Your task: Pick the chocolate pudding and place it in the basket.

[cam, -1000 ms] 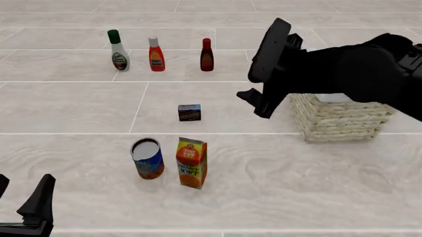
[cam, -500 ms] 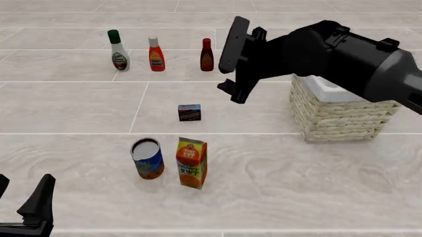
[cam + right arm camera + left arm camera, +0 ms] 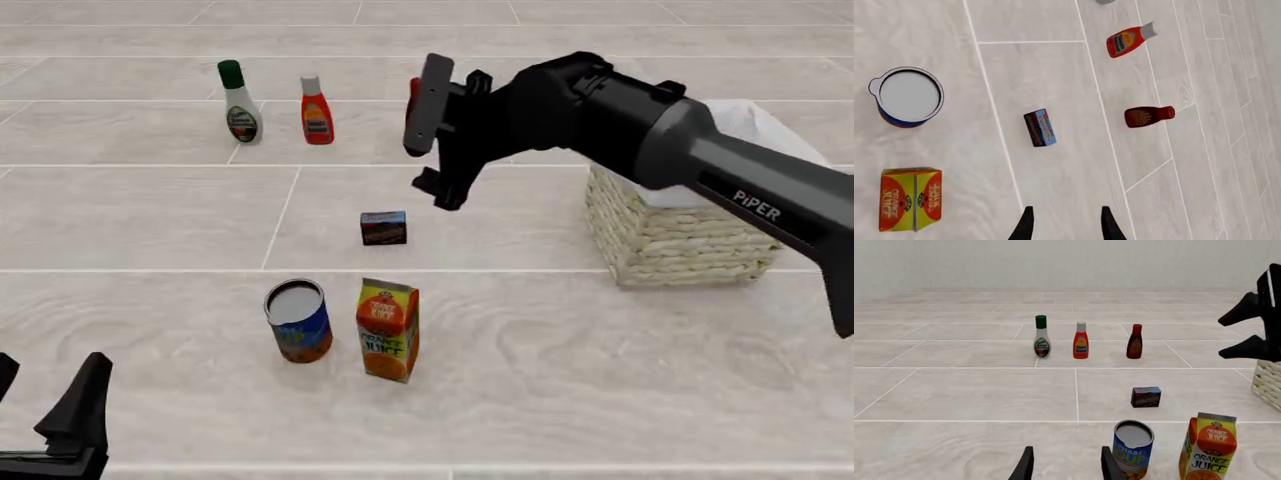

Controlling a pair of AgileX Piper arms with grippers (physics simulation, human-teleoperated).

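We see the chocolate pudding [image 3: 383,228] standing on the pale tiled tabletop [image 3: 160,330] near the middle of the scene, apart from everything else and untouched. The basket [image 3: 683,225] sits well to its right, its white cloth lining [image 3: 747,125] folded over the rim. Our right gripper [image 3: 430,130] hangs in the air above the tabletop, beyond the pudding and a little to its right, with the right arm [image 3: 667,140] stretching back over the basket; its fingers [image 3: 1026,225] are spread apart and hold nothing, and in the right wrist view the pudding [image 3: 1040,128] lies ahead of them, between the blue can [image 3: 906,97] and the dark sauce bottle [image 3: 1149,116]. Nearer to us than the pudding stand the blue can on the left and the orange juice carton [image 3: 388,330] just beside it on the right. Along the far side we see a row of three bottles: a white one with a green cap [image 3: 239,103], a red-orange one [image 3: 316,111], and the dark sauce bottle, largely hidden behind the right gripper in the front view. Our left gripper [image 3: 1066,466] rests low at the near left corner, its fingers [image 3: 83,405] also spread and empty.
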